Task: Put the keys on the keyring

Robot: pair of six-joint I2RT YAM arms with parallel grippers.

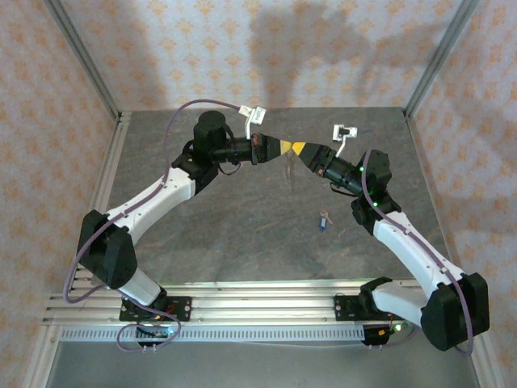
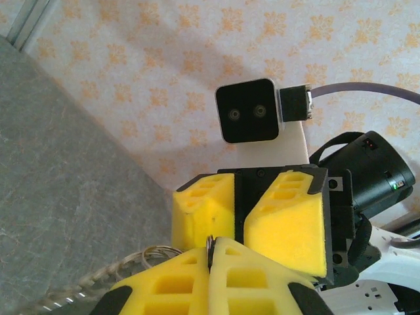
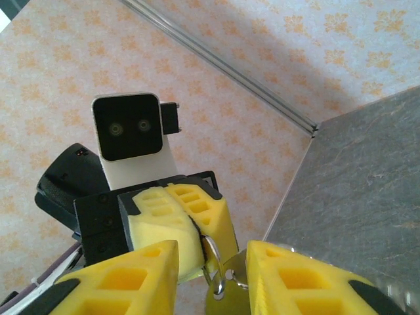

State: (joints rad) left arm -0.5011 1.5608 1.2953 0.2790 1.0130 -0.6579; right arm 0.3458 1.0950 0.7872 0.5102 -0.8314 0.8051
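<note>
Status: early stage, threading not begun. The left gripper (image 1: 284, 147) is held above mid-table, jaws closed tight on the keyring (image 3: 211, 252), which stands edge-on at its fingertips. The ring's strand (image 1: 289, 171) hangs free below, clear of the table (image 1: 242, 234). The right gripper (image 1: 302, 150) faces the left one tip to tip. Its jaws stand part-way apart with the ring in the gap between them. Whether either pad of the right gripper touches the ring cannot be told from the wrist views. The key (image 1: 325, 219) lies flat on the table, near the right arm's forearm and well apart from both grippers. Nothing holds it. Done, by judgement: the ring is lifted and presented. Left: secure or re-seat the ring between the two grippers, pick up the key, pass its hole onto the ring. Risk noted: the key is very small against the fingers, so the pickup calls for care.
</note>
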